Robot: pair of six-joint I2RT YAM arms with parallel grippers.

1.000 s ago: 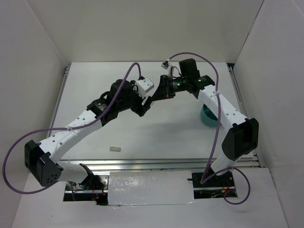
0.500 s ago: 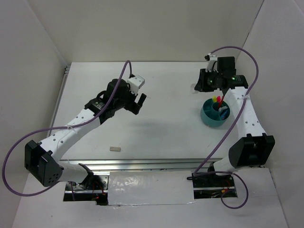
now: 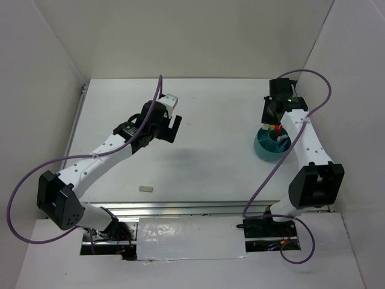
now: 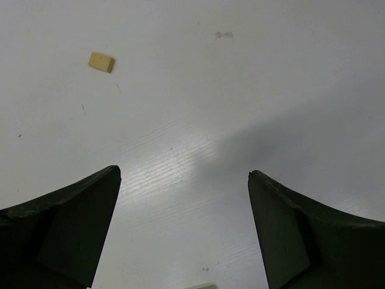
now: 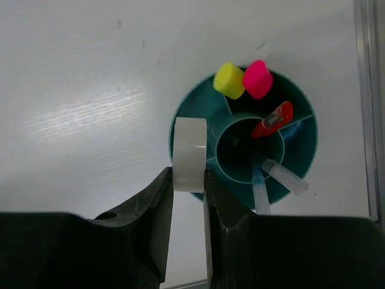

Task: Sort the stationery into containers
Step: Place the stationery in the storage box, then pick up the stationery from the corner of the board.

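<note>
- Top external view: the round teal plastic cup (image 3: 263, 149) stands close to the right edge of the white desk (image 3: 210, 168), about midway between its far and near edges.
- The right end effector (image 3: 272, 119) points down over the far side of the cup.
- The left end effector (image 3: 175, 127) hangs over the left half of the desk, released and empty.
- A small tan eraser (image 3: 145, 188) lies near the near edge, left of the middle, with its long axis parallel to that edge.
- Left wrist view: the left end effector (image 4: 183, 174) is spread wide over bare desk and touches nothing. The tan eraser (image 4: 101, 62) lies well apart from it.
- Right wrist view: the right end effector (image 5: 188, 177) is clenched on a white tape ring (image 5: 189, 155). The ring is held edge-on and upright, its hole facing the fingers (image 5: 147, 211).
- The ring overlaps the cup's (image 5: 198, 105) rim on the side away from the pens.
- In the cup, a yellow-capped highlighter (image 5: 230, 79) and a pink-capped highlighter (image 5: 257, 79) stand caps up, side by side in one outer compartment.
- A red pen (image 5: 272, 120) stands at the inner ring, and I cannot tell in which compartment. Two blue-clear pens (image 5: 286, 177) lean outward.
</note>
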